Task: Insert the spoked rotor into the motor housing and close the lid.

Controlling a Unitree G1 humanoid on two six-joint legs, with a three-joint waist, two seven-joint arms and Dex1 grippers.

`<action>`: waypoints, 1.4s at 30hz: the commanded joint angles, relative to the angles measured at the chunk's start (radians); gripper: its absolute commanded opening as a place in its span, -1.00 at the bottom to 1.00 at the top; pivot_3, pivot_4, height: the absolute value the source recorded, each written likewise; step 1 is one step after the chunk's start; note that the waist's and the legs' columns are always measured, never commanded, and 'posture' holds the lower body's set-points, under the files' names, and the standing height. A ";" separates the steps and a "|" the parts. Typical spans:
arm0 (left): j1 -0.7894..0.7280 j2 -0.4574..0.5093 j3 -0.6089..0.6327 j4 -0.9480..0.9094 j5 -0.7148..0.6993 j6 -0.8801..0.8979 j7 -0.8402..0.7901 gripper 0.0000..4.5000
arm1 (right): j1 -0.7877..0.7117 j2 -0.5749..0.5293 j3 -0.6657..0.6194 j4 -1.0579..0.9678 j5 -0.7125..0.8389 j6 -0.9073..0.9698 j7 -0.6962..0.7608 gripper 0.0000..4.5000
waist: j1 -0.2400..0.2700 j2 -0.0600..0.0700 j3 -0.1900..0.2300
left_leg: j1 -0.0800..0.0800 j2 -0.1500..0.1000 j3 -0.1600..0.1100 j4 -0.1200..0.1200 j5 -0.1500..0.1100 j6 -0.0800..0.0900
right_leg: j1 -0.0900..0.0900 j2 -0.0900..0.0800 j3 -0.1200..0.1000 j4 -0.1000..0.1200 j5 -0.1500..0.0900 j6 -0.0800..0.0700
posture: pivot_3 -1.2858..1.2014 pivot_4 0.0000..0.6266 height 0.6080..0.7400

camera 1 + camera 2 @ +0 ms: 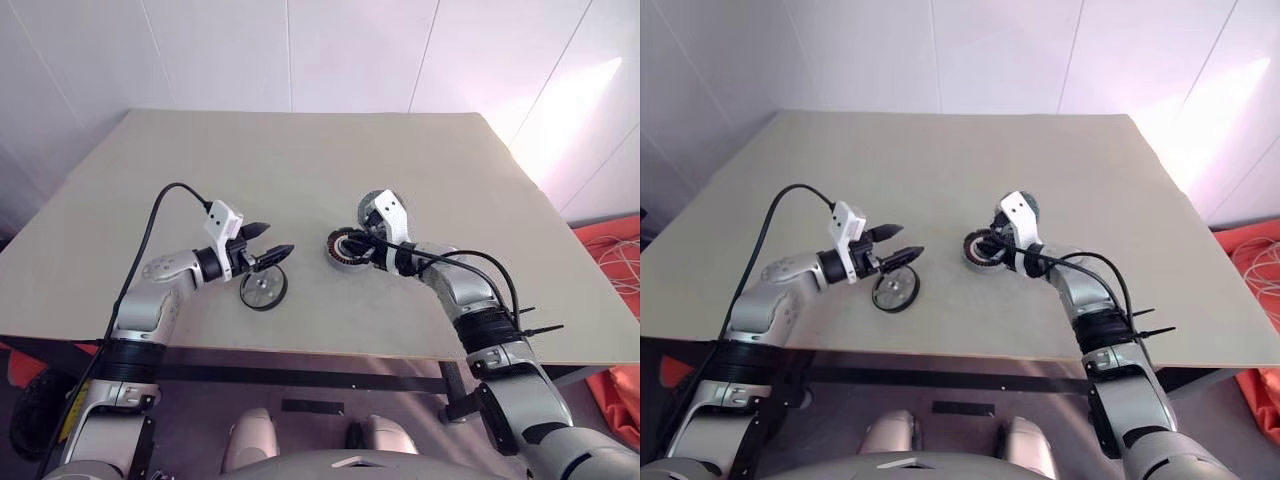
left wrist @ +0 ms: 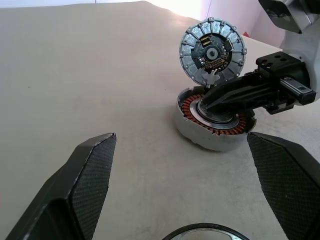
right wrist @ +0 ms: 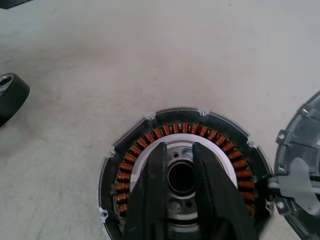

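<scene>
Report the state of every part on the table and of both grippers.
spoked rotor: lying flat on the table, not inserted.
motor housing: open, windings bare, no rotor inside.
lid: off the housing, tilted up beside it.
left gripper: open, holding nothing.
right gripper: nearly shut at the housing's centre.

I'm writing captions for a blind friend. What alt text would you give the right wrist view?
Two black fingers of the right tool reach over the dark centre of the motor housing, a round cup ringed with coppery windings, on a pale table. The lid shows beside it, and the spoked rotor lies apart.
</scene>
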 commanded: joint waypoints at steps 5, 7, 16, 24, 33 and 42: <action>-0.004 0.013 0.013 -0.025 0.003 -0.026 0.006 1.00 | -0.019 -0.002 0.000 0.012 -0.016 -0.026 -0.001 -0.99 | 0.000 0.000 0.000 | 0.000 0.000 0.000 0.000 0.000 0.000 | 0.000 0.000 0.000 0.000 0.000 0.000 | 0.03 -1.00 1.00; -0.005 0.013 0.013 -0.025 0.004 -0.027 0.006 1.00 | -0.021 -0.002 -0.002 0.016 -0.019 -0.030 -0.003 -0.99 | 0.000 0.000 0.000 | 0.000 0.000 0.000 0.000 0.000 0.000 | 0.000 0.000 0.000 0.000 0.000 0.000 | 0.03 -1.00 1.00; -0.010 0.009 0.012 -0.019 0.007 -0.029 0.006 1.00 | -0.046 -0.007 -0.036 -0.038 0.012 -0.013 -0.009 -0.99 | 0.000 0.000 0.000 | 0.000 0.000 0.000 0.000 0.000 0.000 | 0.000 0.000 0.000 0.000 0.000 0.000 | 0.03 -1.00 1.00; -0.011 0.010 0.012 -0.016 0.008 -0.032 0.005 1.00 | -0.006 -0.011 -0.017 -0.047 0.002 0.002 -0.006 -0.99 | 0.000 0.000 0.000 | 0.000 0.000 0.000 0.000 0.000 0.000 | 0.000 0.000 0.000 0.000 0.001 -0.002 | 0.03 -1.00 1.00; -0.013 0.012 0.012 -0.016 0.010 -0.033 0.006 1.00 | 0.008 -0.009 -0.008 0.015 -0.025 -0.016 -0.031 -0.99 | 0.000 0.000 0.000 | 0.001 0.000 0.000 0.000 0.000 0.000 | 0.001 0.000 0.000 0.000 0.000 0.000 | 0.03 -1.00 1.00; -0.017 0.007 0.009 -0.007 0.011 -0.037 0.005 1.00 | -0.014 -0.025 -0.036 -0.136 0.034 0.018 -0.001 -0.99 | 0.000 0.000 0.000 | 0.000 0.000 0.000 0.000 0.000 0.000 | -0.001 0.000 0.000 0.000 0.000 -0.001 | 0.03 -1.00 1.00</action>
